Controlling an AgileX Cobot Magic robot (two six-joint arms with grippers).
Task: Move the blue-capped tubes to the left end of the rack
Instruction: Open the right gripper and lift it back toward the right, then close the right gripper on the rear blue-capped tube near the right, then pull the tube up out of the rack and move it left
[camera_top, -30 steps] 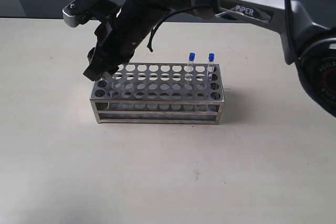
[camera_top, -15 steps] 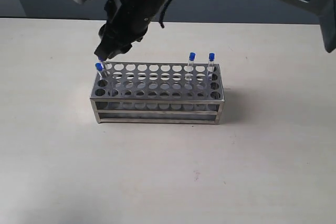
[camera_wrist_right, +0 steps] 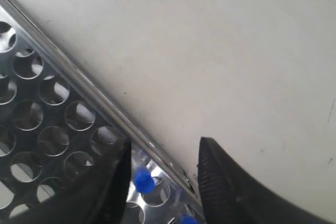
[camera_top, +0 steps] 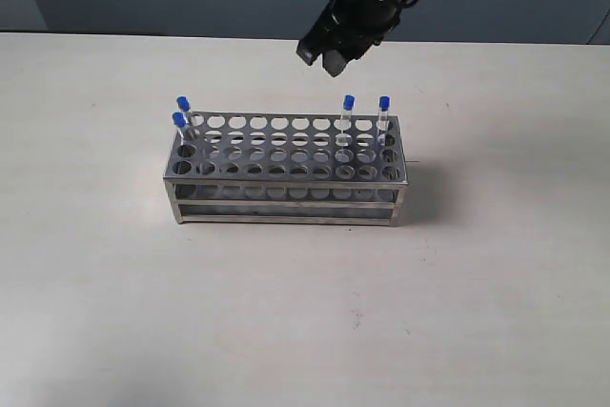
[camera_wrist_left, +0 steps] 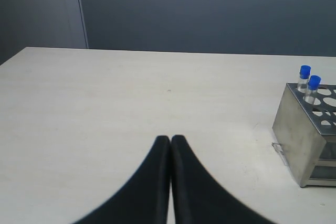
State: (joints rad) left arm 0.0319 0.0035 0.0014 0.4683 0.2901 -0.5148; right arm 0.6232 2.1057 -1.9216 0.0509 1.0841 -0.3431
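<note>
Right gripper point(camera_top: 327, 56) hovers open above the rack's point(camera_top: 286, 205) far edge, left gripper point(camera_wrist_left: 170, 139) pinched shut well off its left end, two blue-capped tubes point(camera_top: 178, 121) standing at that end, two more tubes point(camera_top: 348, 105) near its right end.

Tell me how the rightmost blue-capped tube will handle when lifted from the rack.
Probably light: the rightmost tube is thin and clear. Likely slippery, maybe fragile: smooth transparent wall. Upright in its rack hole, so it should lift straight out.

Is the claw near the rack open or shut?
Open. The right gripper has its fingers spread apart, with nothing held between them.
</note>
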